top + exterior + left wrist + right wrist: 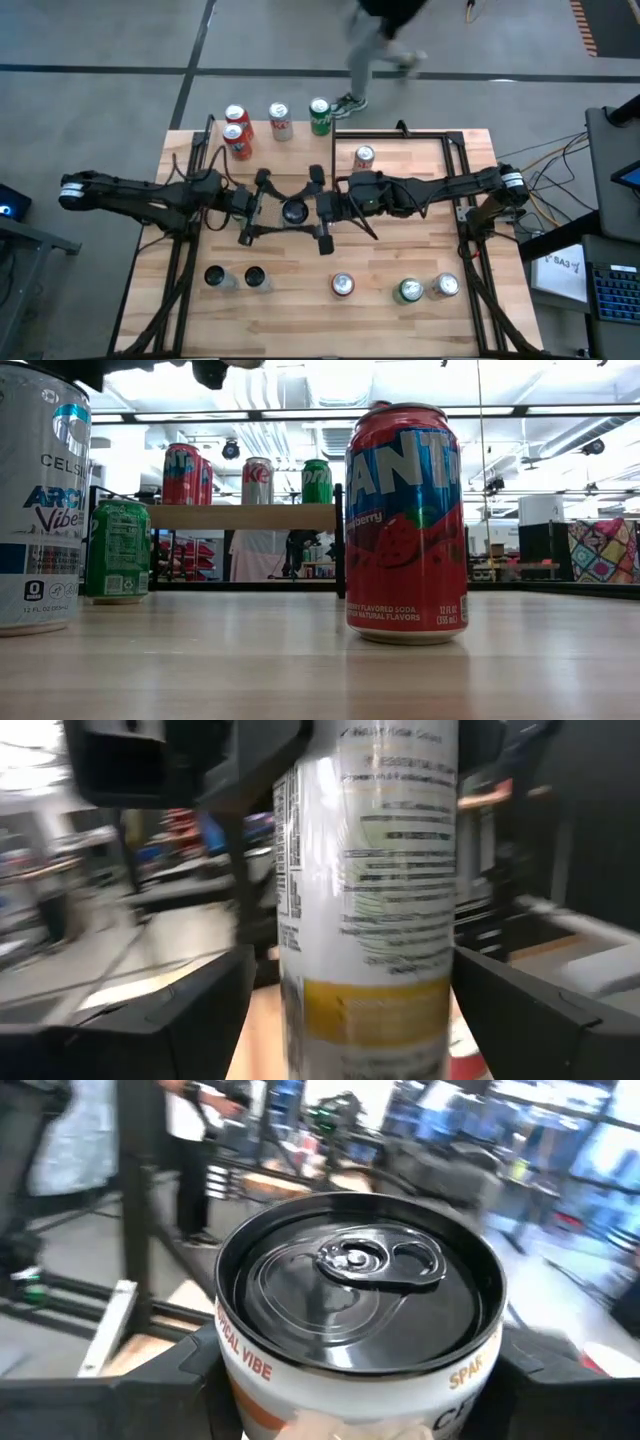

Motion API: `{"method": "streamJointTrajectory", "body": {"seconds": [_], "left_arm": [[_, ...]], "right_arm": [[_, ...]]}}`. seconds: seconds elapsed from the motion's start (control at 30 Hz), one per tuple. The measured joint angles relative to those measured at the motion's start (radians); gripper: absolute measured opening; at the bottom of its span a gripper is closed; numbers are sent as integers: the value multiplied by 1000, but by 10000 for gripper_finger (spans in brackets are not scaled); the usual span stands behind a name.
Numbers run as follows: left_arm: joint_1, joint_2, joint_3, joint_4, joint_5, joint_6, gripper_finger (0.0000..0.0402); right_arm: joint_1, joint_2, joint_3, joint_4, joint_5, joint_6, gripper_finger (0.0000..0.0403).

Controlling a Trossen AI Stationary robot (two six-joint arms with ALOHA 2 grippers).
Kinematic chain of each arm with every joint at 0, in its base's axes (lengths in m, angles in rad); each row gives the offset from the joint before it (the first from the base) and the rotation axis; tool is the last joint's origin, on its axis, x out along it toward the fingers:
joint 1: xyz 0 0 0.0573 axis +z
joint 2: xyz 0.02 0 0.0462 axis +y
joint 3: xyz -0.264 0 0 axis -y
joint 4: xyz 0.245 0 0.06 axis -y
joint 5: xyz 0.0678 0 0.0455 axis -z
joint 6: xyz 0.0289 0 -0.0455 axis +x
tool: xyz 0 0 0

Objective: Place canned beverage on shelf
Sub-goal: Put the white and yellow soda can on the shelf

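White can with black top, red Fanta can, green can, light wood shelf

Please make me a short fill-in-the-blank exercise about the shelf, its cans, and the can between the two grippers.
1. The shelf carries ___ cans in all.
2. The end can on the shelf, on the side toward the right arm, is ___ in colour.
3. The left gripper and the right gripper meet over the middle of the table around the held can, whose lid is ___.

Missing words: four; green; black.
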Motion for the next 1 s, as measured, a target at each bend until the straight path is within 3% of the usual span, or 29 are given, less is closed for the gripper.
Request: {"method": "streamJointTrajectory", "body": {"seconds": [0.23,0.43,0.67,1.0], "left_arm": [[5,-126,90,-317,-338,105,317],[5,-208,128,-435,-574,205,318],[18,-327,95,-439,-584,273,318],[62,-496,-4,-451,-587,260,318]], "right_arm": [[-23,-41,0,-97,263,144,238],[-112,-50,-1,-147,279,259,238],[-242,6,-1,-109,182,339,240],[-356,92,-1,33,175,391,242]]}}
